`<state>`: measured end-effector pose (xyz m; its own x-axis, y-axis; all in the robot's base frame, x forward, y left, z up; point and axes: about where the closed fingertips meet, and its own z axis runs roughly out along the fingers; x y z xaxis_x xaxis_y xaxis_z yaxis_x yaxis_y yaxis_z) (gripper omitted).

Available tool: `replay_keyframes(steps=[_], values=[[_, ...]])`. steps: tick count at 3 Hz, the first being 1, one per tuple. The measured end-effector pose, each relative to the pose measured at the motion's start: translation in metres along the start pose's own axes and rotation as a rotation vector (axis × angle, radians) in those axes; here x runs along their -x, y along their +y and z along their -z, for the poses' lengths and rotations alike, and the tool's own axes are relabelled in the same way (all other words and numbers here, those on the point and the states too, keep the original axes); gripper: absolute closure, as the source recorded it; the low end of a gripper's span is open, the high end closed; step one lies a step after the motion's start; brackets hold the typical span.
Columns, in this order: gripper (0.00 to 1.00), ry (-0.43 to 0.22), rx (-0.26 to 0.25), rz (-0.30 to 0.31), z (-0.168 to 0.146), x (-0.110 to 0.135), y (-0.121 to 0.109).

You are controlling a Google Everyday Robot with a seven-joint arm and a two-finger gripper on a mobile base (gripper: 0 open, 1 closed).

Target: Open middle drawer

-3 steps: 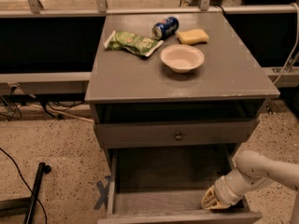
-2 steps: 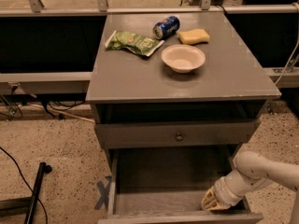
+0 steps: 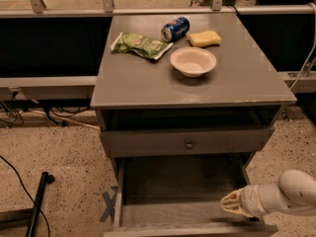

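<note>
The middle drawer [image 3: 180,189] is pulled out below the cabinet top, showing its grey inside. Its front runs along the bottom edge of the view and its knob is out of view. My gripper [image 3: 232,204], cream with a white arm behind it, hangs over the drawer's front right corner and points left, just above the drawer floor. Above it, a slimmer grey drawer [image 3: 148,143] with a small round knob [image 3: 188,143] is closed.
On the cabinet top [image 3: 247,83] lie a green chip bag [image 3: 140,45], a blue can [image 3: 175,28], a yellow sponge [image 3: 205,38] and a white bowl [image 3: 193,61]. A black pole [image 3: 37,206] and cables lie on the speckled floor at left.
The gripper and arm have shifted slightly to the right. The drawer stays pulled out as before.
</note>
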<state>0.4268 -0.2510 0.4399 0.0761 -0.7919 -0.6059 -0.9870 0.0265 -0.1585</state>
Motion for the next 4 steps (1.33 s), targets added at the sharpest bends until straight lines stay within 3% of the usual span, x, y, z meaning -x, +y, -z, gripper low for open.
replay_keyframes(steps=[1,2,3,4], values=[[1.0,-0.037,-0.209,-0.023,0.028,0.008,-0.03],[1.0,-0.067,-0.334,-0.039,0.055,0.008,-0.044],[0.82,-0.069,-0.333,-0.04,0.054,0.009,-0.043],[0.5,-0.073,-0.33,-0.039,0.052,0.01,-0.043]])
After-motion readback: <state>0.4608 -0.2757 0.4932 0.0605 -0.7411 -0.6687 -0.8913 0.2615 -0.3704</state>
